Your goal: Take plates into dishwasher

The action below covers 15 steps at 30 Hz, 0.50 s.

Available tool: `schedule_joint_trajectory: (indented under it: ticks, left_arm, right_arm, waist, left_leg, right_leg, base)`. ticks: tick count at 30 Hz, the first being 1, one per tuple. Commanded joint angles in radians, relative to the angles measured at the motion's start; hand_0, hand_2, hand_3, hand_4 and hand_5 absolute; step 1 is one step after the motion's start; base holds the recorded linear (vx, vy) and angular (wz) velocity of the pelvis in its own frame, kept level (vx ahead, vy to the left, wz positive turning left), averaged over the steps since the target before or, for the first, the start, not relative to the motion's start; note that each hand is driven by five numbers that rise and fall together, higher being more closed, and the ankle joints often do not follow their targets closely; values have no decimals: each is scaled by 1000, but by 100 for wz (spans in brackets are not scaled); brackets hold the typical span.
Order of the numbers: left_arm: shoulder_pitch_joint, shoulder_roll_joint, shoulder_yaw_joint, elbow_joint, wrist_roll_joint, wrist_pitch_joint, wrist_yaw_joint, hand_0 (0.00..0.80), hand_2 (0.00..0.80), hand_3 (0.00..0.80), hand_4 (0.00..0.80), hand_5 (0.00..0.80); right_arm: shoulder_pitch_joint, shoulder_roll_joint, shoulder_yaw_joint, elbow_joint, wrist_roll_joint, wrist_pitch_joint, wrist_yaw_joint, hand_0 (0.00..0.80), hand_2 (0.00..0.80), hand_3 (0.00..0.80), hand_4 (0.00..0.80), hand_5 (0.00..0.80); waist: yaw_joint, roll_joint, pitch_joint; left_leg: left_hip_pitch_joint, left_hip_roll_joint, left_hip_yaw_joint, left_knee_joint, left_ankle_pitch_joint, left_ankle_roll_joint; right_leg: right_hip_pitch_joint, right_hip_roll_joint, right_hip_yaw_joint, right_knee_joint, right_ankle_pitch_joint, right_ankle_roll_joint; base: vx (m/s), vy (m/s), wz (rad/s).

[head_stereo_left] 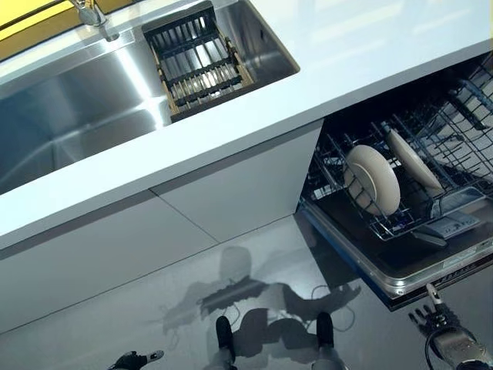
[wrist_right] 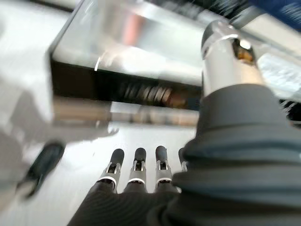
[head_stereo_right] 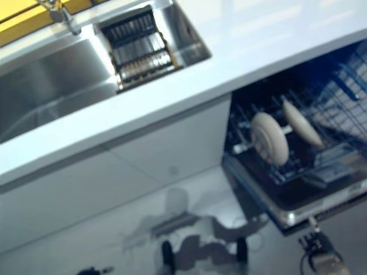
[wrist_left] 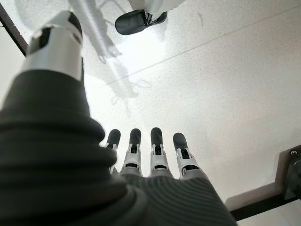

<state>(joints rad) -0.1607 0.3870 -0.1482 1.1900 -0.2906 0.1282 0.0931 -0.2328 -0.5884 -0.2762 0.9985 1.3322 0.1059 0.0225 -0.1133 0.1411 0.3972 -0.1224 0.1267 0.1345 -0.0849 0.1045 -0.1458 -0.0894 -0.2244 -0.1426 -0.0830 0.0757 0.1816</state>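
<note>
Two cream plates stand on edge in the lower rack point(head_stereo_left: 400, 231) of the open dishwasher at the right: a round one point(head_stereo_left: 372, 179) in front and a second point(head_stereo_left: 414, 160) tilted behind it. My right hand point(head_stereo_left: 441, 317) hangs low beside the dishwasher's open door point(head_stereo_left: 400, 281), fingers straight and holding nothing. In its wrist view the right hand point(wrist_right: 136, 176) points past the door edge point(wrist_right: 141, 84). My left hand point(head_stereo_left: 132, 359) hangs near the floor at the lower left, its fingers point(wrist_left: 157, 150) straight and empty.
A white counter point(head_stereo_left: 323, 85) runs across, with a steel sink point(head_stereo_left: 85, 108) set in it. A black drying rack point(head_stereo_left: 196, 62) rests in the sink's right end and a tap point(head_stereo_left: 92, 14) stands behind. White cabinet fronts point(head_stereo_left: 192, 208) stand below, over a glossy grey floor.
</note>
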Motion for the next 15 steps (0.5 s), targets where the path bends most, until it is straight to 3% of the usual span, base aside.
schedule_joint_trajectory:
  ticks: [1,7,15]
  left_arm:
    - [-13,-25,-35,86,-18,-16,5,0,0,0,0,0]
    - [3,-53,-43,96,-10,-25,-9,0,0,0,0,0]
    - [10,-65,-78,78,-2,-16,-12,0,0,0,0,0]
  right_arm:
    - [-48,-2,-62,-67,154,-125,134,0,0,0,0,0]
    - [-90,51,-57,-141,268,-152,302,0,0,0,0,0]
    - [-229,-18,-22,-126,221,-145,386,0,0,0,0,0]
  waist:
    - [-2,0,-34]
    - [-2,27,-53]
    - [33,60,-76]
  left_leg:
    - [8,-47,20,2,-22,48]
    - [18,-62,19,1,-28,50]
    - [24,-78,7,2,-27,52]
  right_leg:
    - [-116,-19,70,159,-38,-35]
    - [-113,-30,69,163,-43,-35]
    - [-98,-55,45,159,-41,-34]
  base:
    - [15,124,-4]
    - [39,80,-4]
    - [19,27,-1]
